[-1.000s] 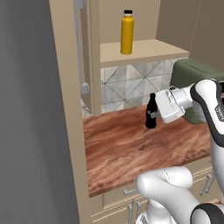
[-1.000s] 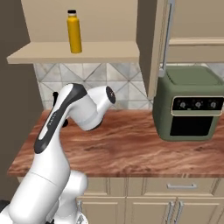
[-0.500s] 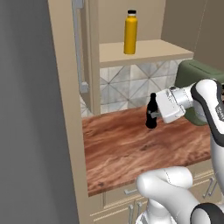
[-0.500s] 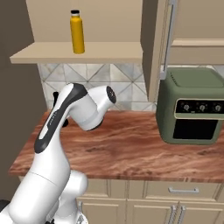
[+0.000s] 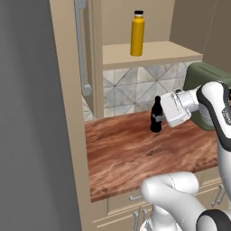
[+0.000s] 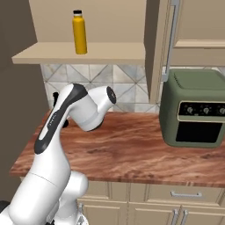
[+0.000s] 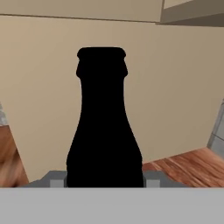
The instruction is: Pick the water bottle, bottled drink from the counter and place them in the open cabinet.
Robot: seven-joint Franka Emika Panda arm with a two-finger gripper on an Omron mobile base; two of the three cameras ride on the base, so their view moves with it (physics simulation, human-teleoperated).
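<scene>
A white robot arm's gripper (image 5: 159, 118) is clamped on the bottled drink (image 5: 156, 114), a slim black bottle held upright at the back of the reddish-brown counter (image 5: 135, 153). The yellow water bottle (image 5: 137, 33) stands upright on the shelf of the open cabinet (image 5: 149, 53) above. A green air fryer (image 6: 193, 114) sits on the counter to the right.

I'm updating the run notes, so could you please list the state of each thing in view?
water bottle: upright on the open cabinet shelf, capped.
bottled drink: upright, gripped around its middle.
gripper: jaws shut on the bottled drink.
open cabinet: door swung open.
air fryer: closed, on the counter.
</scene>
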